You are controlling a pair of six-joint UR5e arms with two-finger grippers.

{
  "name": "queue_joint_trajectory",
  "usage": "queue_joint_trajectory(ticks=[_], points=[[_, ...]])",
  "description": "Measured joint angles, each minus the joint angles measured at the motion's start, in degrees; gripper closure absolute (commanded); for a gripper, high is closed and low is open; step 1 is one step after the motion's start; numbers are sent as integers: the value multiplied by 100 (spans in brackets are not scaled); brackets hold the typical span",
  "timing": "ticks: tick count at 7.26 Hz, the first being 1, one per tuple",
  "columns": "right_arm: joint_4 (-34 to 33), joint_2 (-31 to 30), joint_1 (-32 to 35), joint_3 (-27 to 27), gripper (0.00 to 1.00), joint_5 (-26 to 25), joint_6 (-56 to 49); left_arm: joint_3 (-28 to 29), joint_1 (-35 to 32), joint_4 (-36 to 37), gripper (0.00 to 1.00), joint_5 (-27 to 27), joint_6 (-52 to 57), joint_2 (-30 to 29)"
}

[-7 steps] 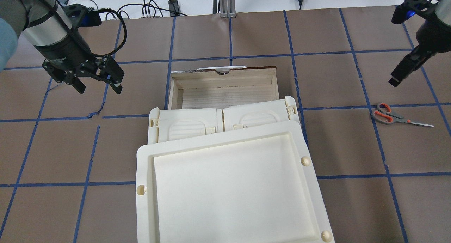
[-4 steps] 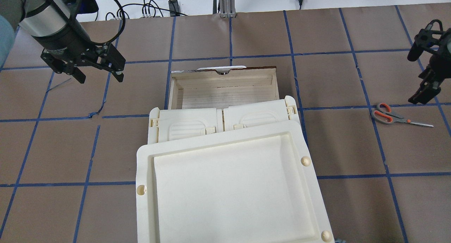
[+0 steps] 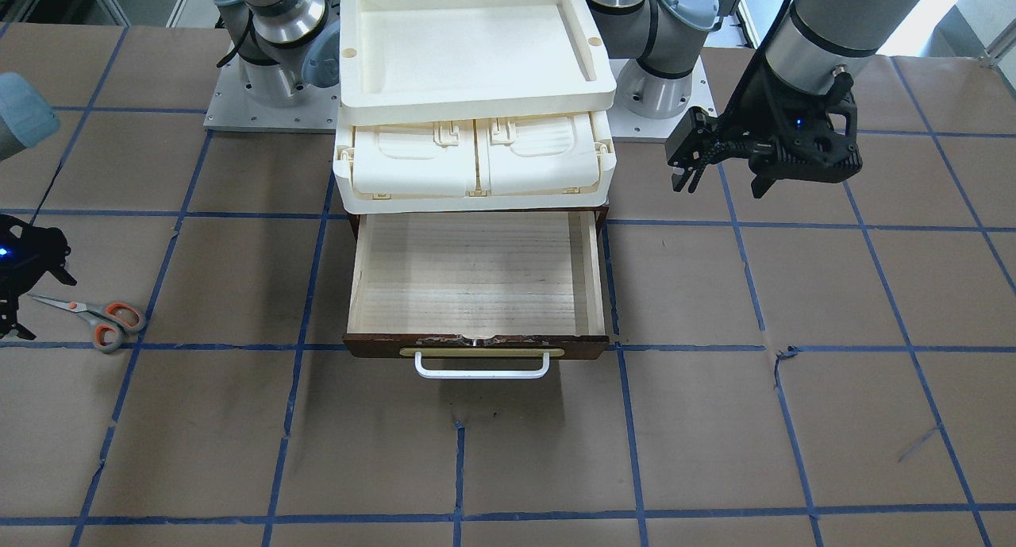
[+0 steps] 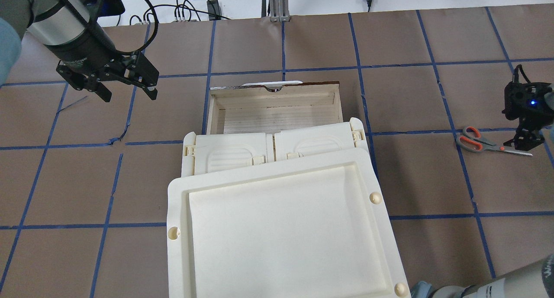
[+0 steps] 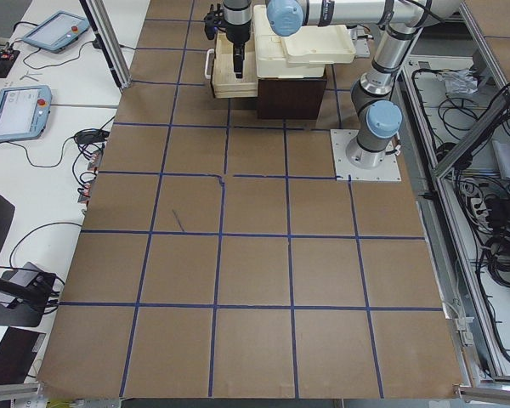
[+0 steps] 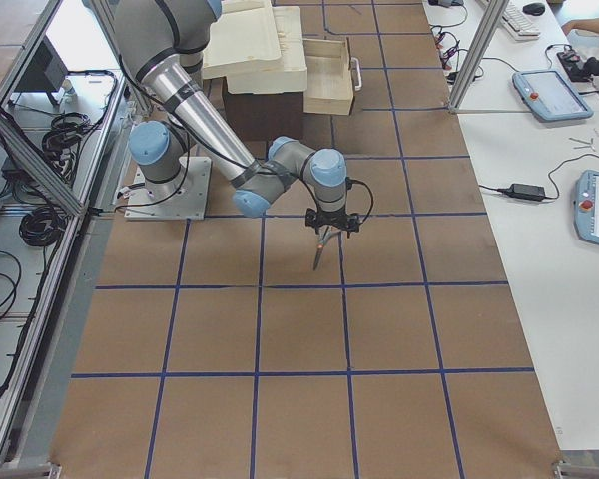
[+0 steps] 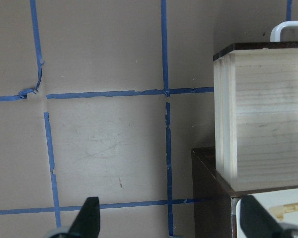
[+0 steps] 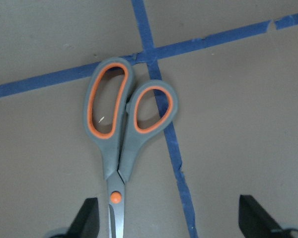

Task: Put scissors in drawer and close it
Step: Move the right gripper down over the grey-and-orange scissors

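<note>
The scissors (image 4: 475, 142) lie flat on the brown table at the far right, orange-lined loops toward the drawer; they also show in the front view (image 3: 105, 321) and the right wrist view (image 8: 123, 130). My right gripper (image 4: 525, 140) is open, low over the blades; in the wrist view (image 8: 171, 223) its fingers straddle the blades just past the pivot. The drawer (image 4: 277, 114) is pulled open and empty, pale wood inside (image 3: 476, 273), with a white handle (image 3: 482, 369). My left gripper (image 4: 129, 94) is open and empty, hovering left of the drawer (image 7: 263, 119).
A cream latched case (image 4: 229, 153) sits on the cabinet above the drawer, with a cream tray (image 4: 281, 229) stacked on it. Blue tape lines grid the table. Cables lie along the far edge (image 4: 190, 10).
My right gripper has come down and nearer, from high at the back right to just over the scissors' blades. My left gripper shifted slightly toward the table's far side.
</note>
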Motion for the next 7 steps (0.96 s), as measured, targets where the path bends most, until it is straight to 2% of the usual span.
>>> queue_joint_trajectory(ticks=[2,3,5,6,7], points=[[-531,76,-10,430,7,14,-195,-12,-202,1,0,27,-2,-1],[-873,170,-10,548,9,14,-329,-18,-244,6,0,34,19,1],[-1119,281,-14,593,19,-26,-509,-23,-251,10,0,43,58,9],[-1138,308,-14,603,30,-54,-544,-24,-246,10,0,45,62,11],[-1137,324,-14,607,56,-73,-554,-24,-241,10,0,46,61,12]])
